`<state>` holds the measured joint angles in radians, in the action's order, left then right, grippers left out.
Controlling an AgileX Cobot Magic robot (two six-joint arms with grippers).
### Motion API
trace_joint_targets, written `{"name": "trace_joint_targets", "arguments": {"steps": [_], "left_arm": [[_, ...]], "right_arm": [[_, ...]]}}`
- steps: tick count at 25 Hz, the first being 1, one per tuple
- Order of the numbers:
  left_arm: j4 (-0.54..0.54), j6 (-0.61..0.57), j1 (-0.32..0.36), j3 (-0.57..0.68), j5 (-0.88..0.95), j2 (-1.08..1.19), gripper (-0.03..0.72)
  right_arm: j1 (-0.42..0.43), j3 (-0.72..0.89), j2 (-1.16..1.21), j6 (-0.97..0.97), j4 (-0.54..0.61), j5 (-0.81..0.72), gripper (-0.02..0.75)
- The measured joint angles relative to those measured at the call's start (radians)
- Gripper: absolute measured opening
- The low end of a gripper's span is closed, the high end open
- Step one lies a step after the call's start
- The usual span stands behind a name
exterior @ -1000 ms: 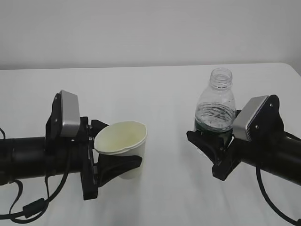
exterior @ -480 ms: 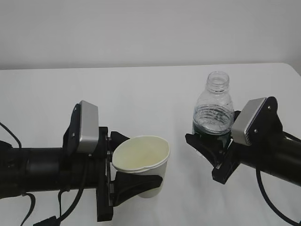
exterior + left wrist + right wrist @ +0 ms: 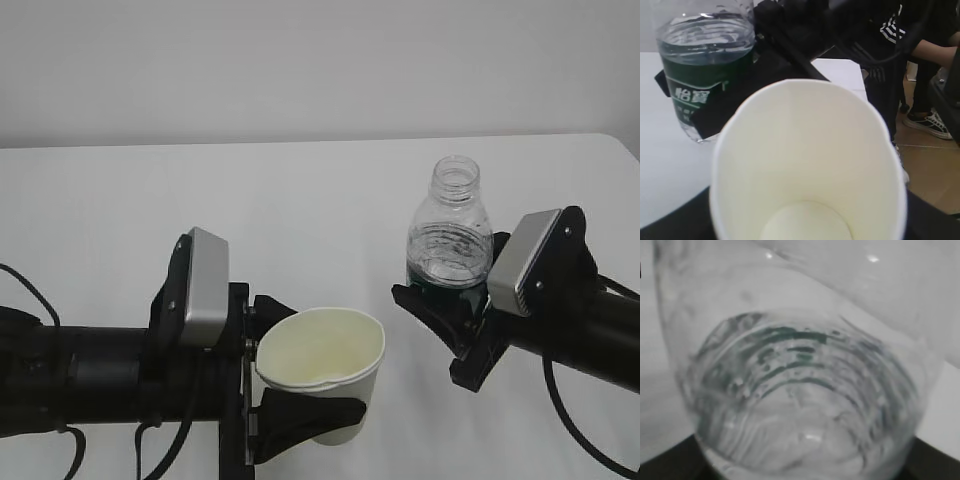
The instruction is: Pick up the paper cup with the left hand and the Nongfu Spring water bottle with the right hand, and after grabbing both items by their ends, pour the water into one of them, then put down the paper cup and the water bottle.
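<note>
Exterior view faces both arms from chest height; wrist views sit close, sharing the bottle point(image 3: 700, 85).

Cup: the paper cup point(image 3: 807, 165) fills the view, mouth open, cream inside, empty.
Bottle: the water bottle point(image 3: 702, 75) upper left behind the cup, green label, upright.
Arm: the right hand point(image 3: 790, 40), black, touching the bottle.

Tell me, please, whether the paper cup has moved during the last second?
Yes. The paper cup, held in the left hand, has shifted right toward the water bottle and lower in the exterior view, away from the table's far edge.
</note>
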<state>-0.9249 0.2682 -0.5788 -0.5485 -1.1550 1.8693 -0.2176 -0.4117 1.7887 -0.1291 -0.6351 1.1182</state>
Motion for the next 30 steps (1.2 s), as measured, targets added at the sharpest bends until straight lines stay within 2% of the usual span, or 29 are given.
{"name": "trace_joint_targets", "arguments": {"steps": [10, 17, 30], "left_arm": [[0.002, 0.000, -0.009, 0.000, 0.000, 0.000, 0.459], [0.002, 0.000, -0.009, 0.000, 0.000, 0.000, 0.459], [0.019, 0.000, -0.009, 0.000, 0.000, 0.000, 0.459]], "right_arm": [[0.000, -0.050, 0.000, -0.020, -0.042, 0.000, 0.463], [-0.055, -0.108, 0.033, -0.045, -0.055, -0.039, 0.463], [-0.056, -0.195, 0.058, -0.108, -0.105, -0.122, 0.463]]}}
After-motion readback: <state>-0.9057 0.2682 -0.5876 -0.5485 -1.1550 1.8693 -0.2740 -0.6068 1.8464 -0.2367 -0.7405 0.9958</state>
